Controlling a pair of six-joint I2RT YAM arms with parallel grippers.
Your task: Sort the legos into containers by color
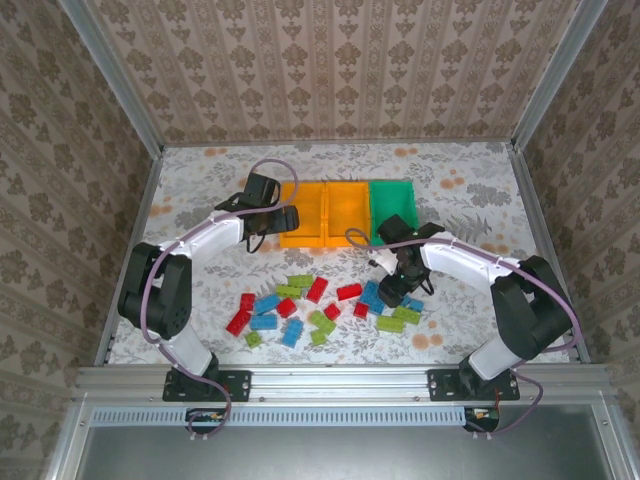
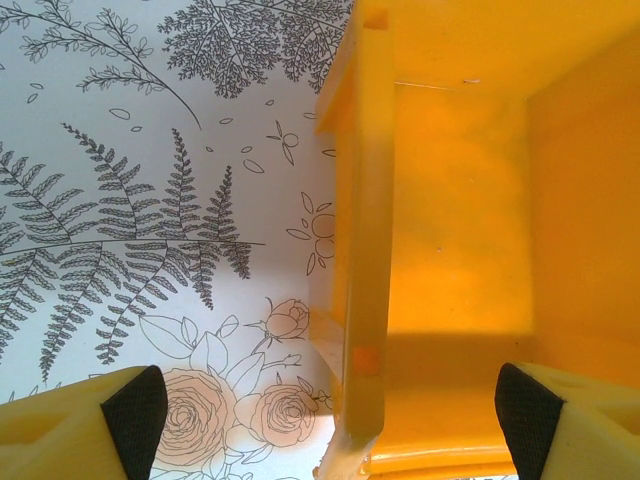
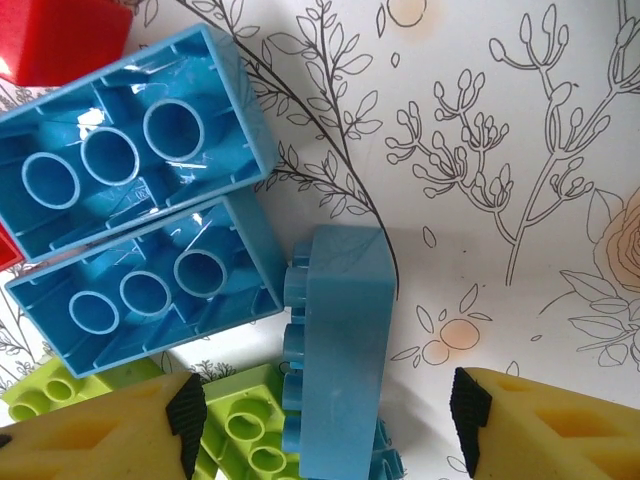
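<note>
Two orange containers (image 1: 303, 213) (image 1: 348, 208) and a green container (image 1: 393, 207) stand in a row at the back. Red, blue and lime legos (image 1: 317, 290) lie scattered in front of them. My left gripper (image 2: 330, 425) is open and empty, straddling the left wall (image 2: 365, 220) of the left orange container, one finger outside over the table and one over the bin's inside. My right gripper (image 3: 327, 425) is open low over the table. A blue lego (image 3: 340, 350) lying on its side sits between its fingers, with a gap on the right.
Two upturned blue legos (image 3: 135, 150) (image 3: 145, 290) lie just beyond the right gripper, lime ones (image 3: 245, 430) under its left finger, a red one (image 3: 60, 35) at the top left corner. Bare flowered tabletop (image 3: 520, 150) stretches to the right. Metal rails (image 1: 130, 250) edge the table.
</note>
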